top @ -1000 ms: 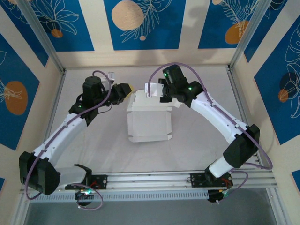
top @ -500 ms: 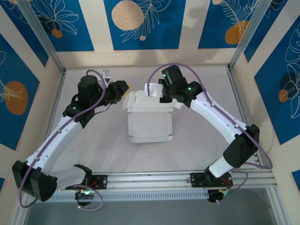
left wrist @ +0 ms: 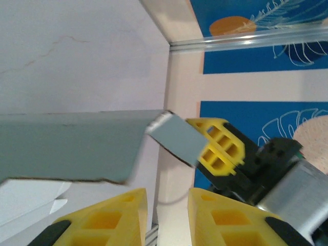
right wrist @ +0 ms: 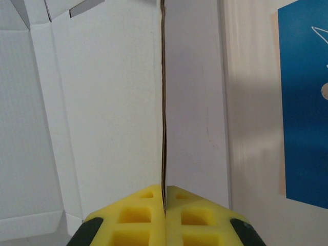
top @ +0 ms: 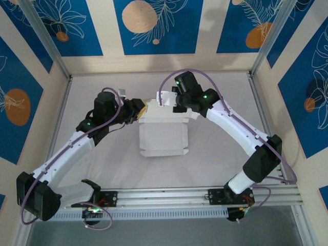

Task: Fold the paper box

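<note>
The paper box (top: 163, 136) lies mid-table as a white die-cut sheet, its back panel raised. My right gripper (top: 165, 100) is at the box's far edge, shut on an upright flap. In the right wrist view that card edge runs straight up from between the closed fingers (right wrist: 164, 197), with the white panel (right wrist: 102, 102) to the left. My left gripper (top: 142, 108) sits at the back left corner of the box. Its yellow fingers (left wrist: 166, 197) stand slightly apart with nothing between them, just under the grey-green panel (left wrist: 66, 143). The right gripper's fingers (left wrist: 218, 148) pinch a flap (left wrist: 177, 136).
Aluminium posts (top: 51, 43) (top: 269, 43) and blue-patterned walls (top: 154, 25) enclose the white table (top: 215, 154). A metal rail (top: 164, 195) with both arm bases runs along the near edge.
My left gripper swung out left, then came back right and nearer, to the box's back left corner. The raised back panel stands about as high as before. The right gripper kept its hold.
</note>
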Controlling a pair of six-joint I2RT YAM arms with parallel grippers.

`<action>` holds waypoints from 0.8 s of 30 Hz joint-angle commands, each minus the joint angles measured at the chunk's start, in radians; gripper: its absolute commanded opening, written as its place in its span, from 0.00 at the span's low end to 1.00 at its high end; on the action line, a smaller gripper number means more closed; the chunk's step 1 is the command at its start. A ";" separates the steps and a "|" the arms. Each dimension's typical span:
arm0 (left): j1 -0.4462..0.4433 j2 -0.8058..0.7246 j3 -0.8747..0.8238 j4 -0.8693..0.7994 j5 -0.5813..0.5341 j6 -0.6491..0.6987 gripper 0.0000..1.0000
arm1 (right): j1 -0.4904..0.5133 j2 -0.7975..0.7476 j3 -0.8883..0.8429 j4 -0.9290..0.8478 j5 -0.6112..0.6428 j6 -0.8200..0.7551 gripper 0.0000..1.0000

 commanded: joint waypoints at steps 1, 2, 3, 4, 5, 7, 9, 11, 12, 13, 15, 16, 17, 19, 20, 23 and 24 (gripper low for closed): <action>-0.007 0.002 -0.004 0.059 -0.034 -0.018 0.30 | 0.010 0.001 0.035 -0.023 0.012 0.014 0.00; -0.006 0.004 0.000 0.067 -0.036 -0.013 0.32 | 0.013 -0.001 0.037 -0.026 0.014 0.012 0.00; -0.004 0.004 0.004 0.068 -0.039 -0.009 0.33 | 0.014 -0.002 0.035 -0.028 0.017 0.011 0.00; -0.002 0.004 0.007 0.067 -0.042 -0.008 0.35 | 0.015 -0.004 0.035 -0.029 0.017 0.010 0.00; 0.006 0.003 0.008 0.066 -0.045 -0.009 0.36 | 0.014 -0.006 0.033 -0.029 0.017 0.010 0.00; 0.019 -0.005 0.002 0.068 -0.052 -0.016 0.37 | 0.014 -0.009 0.030 -0.029 0.018 0.009 0.00; 0.034 -0.011 -0.010 0.080 -0.050 -0.029 0.37 | 0.014 -0.010 0.025 -0.029 0.019 0.008 0.00; 0.044 -0.013 -0.022 0.099 -0.043 -0.040 0.37 | 0.014 -0.011 0.026 -0.028 0.018 0.009 0.00; 0.046 -0.011 -0.025 0.101 -0.041 -0.042 0.37 | 0.015 -0.012 0.025 -0.028 0.017 0.009 0.00; 0.047 -0.007 -0.030 0.108 -0.037 -0.044 0.36 | 0.015 -0.012 0.026 -0.028 0.018 0.009 0.00; 0.048 -0.001 -0.035 0.118 -0.037 -0.051 0.37 | 0.018 -0.009 0.030 -0.029 0.017 0.010 0.00; 0.048 0.001 -0.042 0.126 -0.038 -0.056 0.36 | 0.020 -0.009 0.033 -0.031 0.018 0.012 0.00; 0.048 0.002 -0.047 0.136 -0.040 -0.058 0.36 | 0.021 -0.010 0.034 -0.034 0.019 0.013 0.00; 0.049 0.007 -0.047 0.136 -0.043 -0.057 0.36 | 0.024 -0.009 0.039 -0.040 0.020 0.014 0.00; 0.049 0.011 -0.045 0.138 -0.043 -0.057 0.36 | 0.025 -0.009 0.038 -0.043 0.021 0.013 0.00; 0.049 0.030 -0.042 0.154 -0.033 -0.065 0.35 | 0.032 -0.009 0.040 -0.046 0.023 0.014 0.00; 0.048 0.037 -0.044 0.163 -0.030 -0.070 0.34 | 0.031 -0.009 0.042 -0.046 0.024 0.014 0.00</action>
